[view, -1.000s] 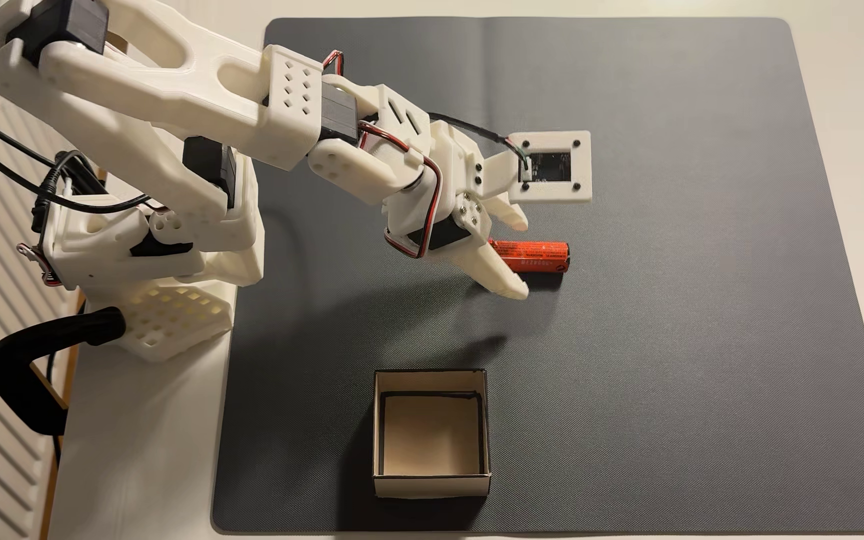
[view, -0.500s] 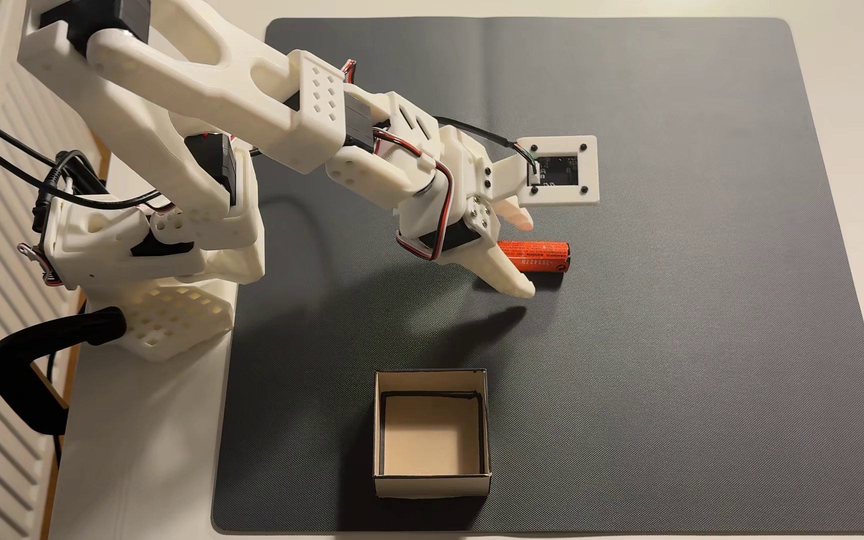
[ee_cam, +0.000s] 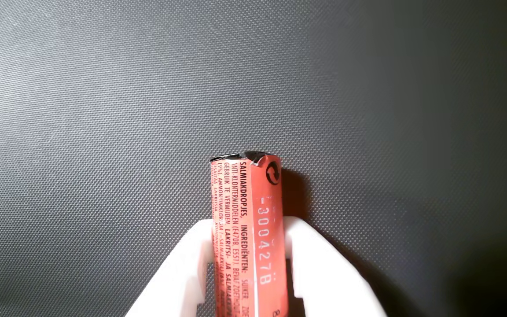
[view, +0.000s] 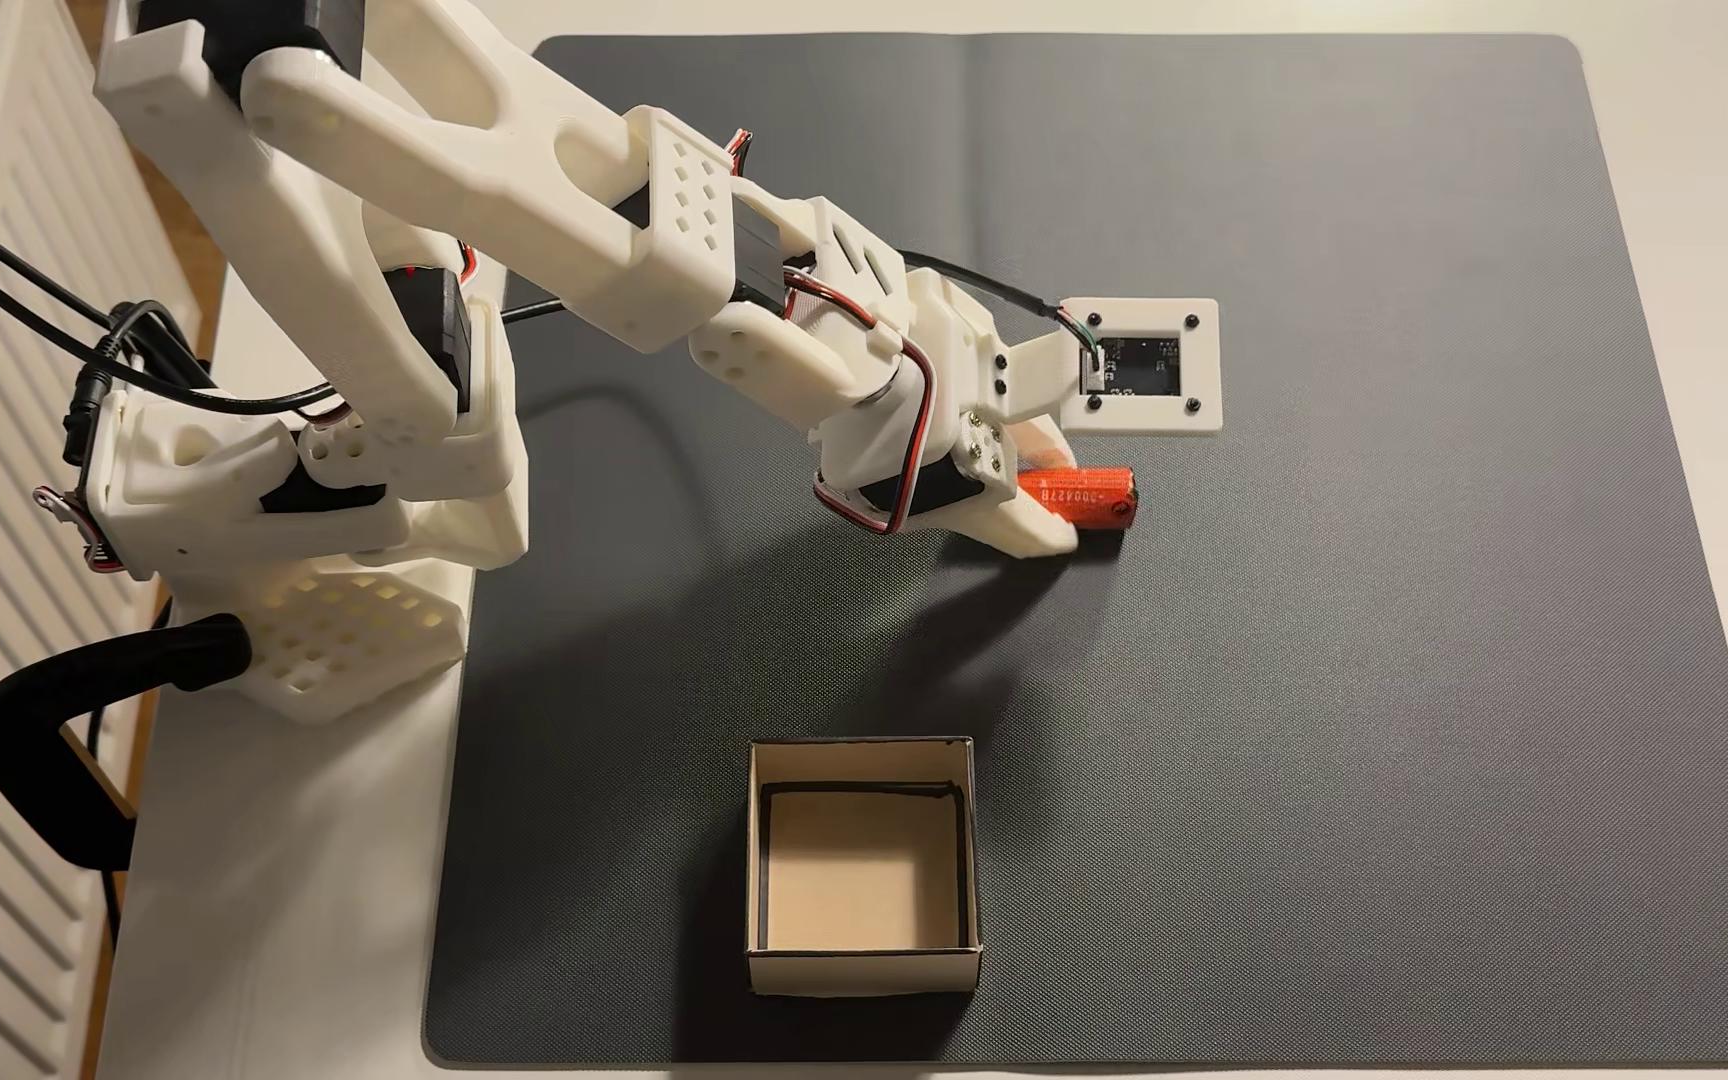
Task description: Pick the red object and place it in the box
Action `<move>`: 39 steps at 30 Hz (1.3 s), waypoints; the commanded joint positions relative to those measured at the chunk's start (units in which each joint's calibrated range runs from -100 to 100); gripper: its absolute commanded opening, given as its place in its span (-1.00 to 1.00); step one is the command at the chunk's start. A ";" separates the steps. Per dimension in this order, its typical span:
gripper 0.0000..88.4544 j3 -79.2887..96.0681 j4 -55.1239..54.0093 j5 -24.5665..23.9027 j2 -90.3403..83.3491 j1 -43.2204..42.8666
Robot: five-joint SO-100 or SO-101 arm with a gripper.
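since a second ago the arm has reached further out and dropped lower, and the two white fingers, spread wide then, have drawn in on either side of the red object.

wrist view: the red object (ee_cam: 249, 229), a small orange-red cylinder with tiny black print, runs up the middle from the bottom edge, lying lengthwise on the dark mat (ee_cam: 104, 110). the gripper (ee_cam: 248, 231) has one white finger on each side of it, pressed against or just shy of the wrapper; the jaws look closed on it, though firm contact cannot be confirmed. the far end sticks out past the fingertips, so the hold sits toward the middle or near half, probably for balance.

fixed view: the gripper (view: 1066, 496) is low over the mat (view: 1359, 675), straddling the left part of the red object (view: 1088, 493), whose right end shows beyond the fingers. it appears to rest on the mat, not yet lifted. the box (view: 860, 968), open-topped and empty, sits well apart toward the near edge of the mat, upright and ready to receive it.
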 commanded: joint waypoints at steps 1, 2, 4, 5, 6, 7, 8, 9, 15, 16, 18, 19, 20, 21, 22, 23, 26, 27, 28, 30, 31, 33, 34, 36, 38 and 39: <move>-0.89 -1.46 -0.34 0.18 0.25 -0.15; -0.90 -1.46 -0.34 0.18 0.25 -0.15; -0.92 -1.46 -0.34 0.23 0.25 -0.15; -0.94 -1.46 -0.34 0.23 0.25 -0.07; -0.95 -1.46 -0.25 0.29 0.16 -0.07; -0.96 -1.55 -0.07 0.29 -0.27 -0.07; -0.96 -1.82 0.01 0.29 -0.44 -0.07; -0.95 -2.09 0.10 0.34 -0.61 -0.07; -0.96 -3.91 5.17 3.94 -7.41 -0.07; -0.96 -4.63 7.71 4.04 -9.19 -0.07; -0.96 -6.54 13.13 4.09 -12.85 0.00; -0.96 -7.53 15.75 4.09 -14.81 0.45; -0.96 -8.53 18.28 4.09 -16.85 0.89; -0.96 -9.44 20.38 4.09 -18.80 1.26; -0.96 -10.17 22.57 4.09 -20.93 1.48; -0.96 -10.80 24.49 4.14 -22.97 1.86; -0.97 -11.62 29.65 4.20 -29.35 3.93; -0.97 -11.62 31.05 4.25 -31.39 4.60; -0.97 -11.53 32.53 4.72 -33.60 5.42; -0.97 -11.25 35.59 6.44 -37.77 7.72; -0.97 -11.07 36.99 7.32 -39.89 9.28; -0.97 -10.89 40.31 8.52 -43.72 12.32; -0.97 -10.89 41.80 8.94 -45.16 14.03; -0.97 -10.89 44.33 9.46 -47.63 17.22; -0.97 -10.89 46.69 9.72 -49.58 20.27; -0.97 -10.89 47.65 9.72 -50.44 21.53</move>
